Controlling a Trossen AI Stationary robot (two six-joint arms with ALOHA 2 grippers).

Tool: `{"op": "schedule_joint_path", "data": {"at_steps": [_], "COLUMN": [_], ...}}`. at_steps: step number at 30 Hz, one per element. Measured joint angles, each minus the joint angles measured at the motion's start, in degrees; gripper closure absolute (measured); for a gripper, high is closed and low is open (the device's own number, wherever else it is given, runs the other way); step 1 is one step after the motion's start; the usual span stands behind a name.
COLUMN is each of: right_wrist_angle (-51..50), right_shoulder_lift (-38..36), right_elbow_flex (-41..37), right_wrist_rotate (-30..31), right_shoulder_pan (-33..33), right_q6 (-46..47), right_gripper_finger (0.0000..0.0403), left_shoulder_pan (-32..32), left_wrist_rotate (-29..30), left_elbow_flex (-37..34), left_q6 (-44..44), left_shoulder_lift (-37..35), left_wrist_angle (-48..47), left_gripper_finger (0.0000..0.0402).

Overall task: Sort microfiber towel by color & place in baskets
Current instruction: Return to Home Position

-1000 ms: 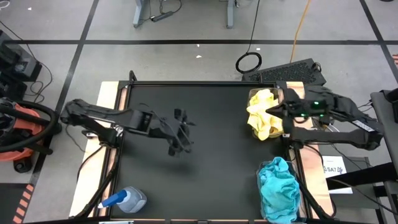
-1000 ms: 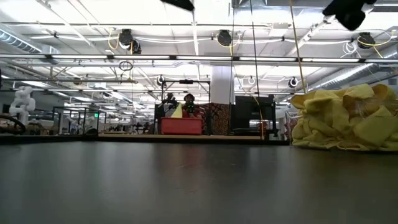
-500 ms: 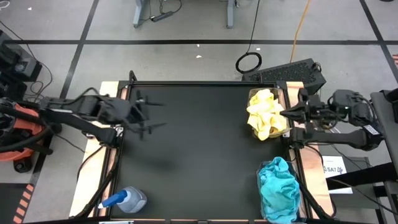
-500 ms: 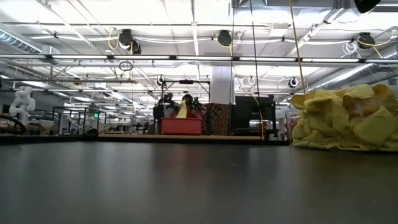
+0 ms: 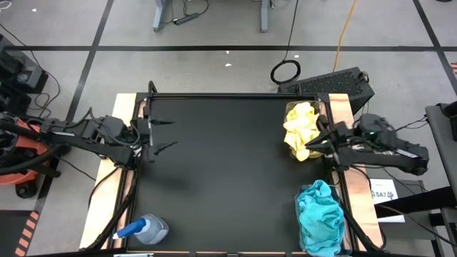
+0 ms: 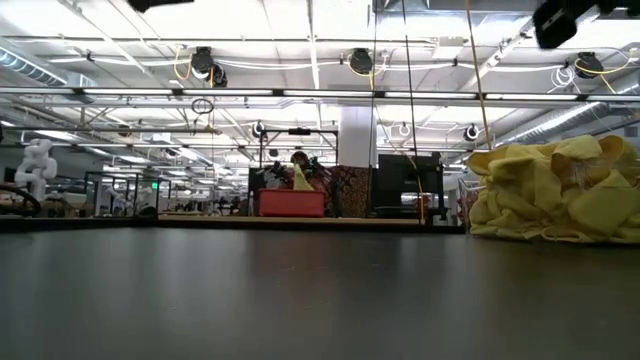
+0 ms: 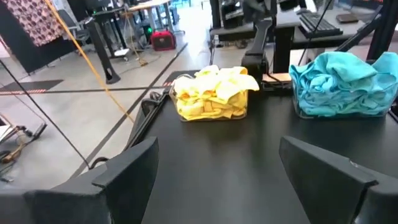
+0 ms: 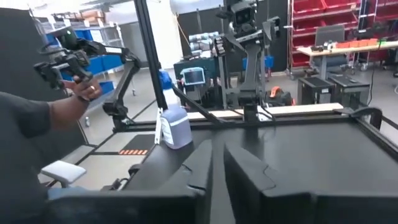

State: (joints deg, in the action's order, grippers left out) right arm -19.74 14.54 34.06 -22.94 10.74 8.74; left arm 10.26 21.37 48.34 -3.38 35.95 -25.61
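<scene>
The black table point(image 5: 228, 178) fills the middle of the high view, with one dark arm at each side edge. The left pincer point(image 5: 170, 133) hangs over the table's left rim, its fingers spread wide apart and holding nothing. The right pincer point(image 5: 313, 140) sits at the right rim, its fingers drawn together with only a thin slit between them, also empty. Right at the right pincer's tips stands a clear basket point(image 7: 211, 113) heaped with yellow towels point(image 5: 301, 128); whether the tips touch it cannot be told. Off to that pincer's side, along the same table edge and apart from it, is the second clear basket point(image 7: 339, 109), heaped with teal towels point(image 5: 320, 214). Both baskets lie well away from the left pincer, across the whole table from it. A blue-capped spray bottle point(image 5: 146, 230) stands on the left pincer's side of the table, well apart from it at a corner. Far beyond the right pincer, off the table, a person's hand point(image 8: 84, 90) holds a dark device.
</scene>
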Motion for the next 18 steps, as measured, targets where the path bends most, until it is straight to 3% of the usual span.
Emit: {"op": "schedule_joint_path", "data": {"at_steps": [11,18], "right_wrist_angle": [6.38,19.09], "right_shoulder_lift": [0.07,0.07], "right_elbow_flex": [-8.29,-14.69], "right_wrist_rotate": [-1.01,2.09], "right_shoulder_pan": [-1.78,-5.28], "right_q6": [-2.21,-6.36], "right_gripper_finger": [0.0272,0.0255], "left_shoulder_pan": [0.00,-0.02], "left_wrist_rotate": [-2.54,-2.47], "left_elbow_flex": [-18.54,-30.00], "left_q6": [-1.51,-2.79], "left_shoulder_lift": [-9.46,-12.79], "left_wrist_angle": [19.80,35.42], "left_gripper_finger": [0.0063,0.0063]}}
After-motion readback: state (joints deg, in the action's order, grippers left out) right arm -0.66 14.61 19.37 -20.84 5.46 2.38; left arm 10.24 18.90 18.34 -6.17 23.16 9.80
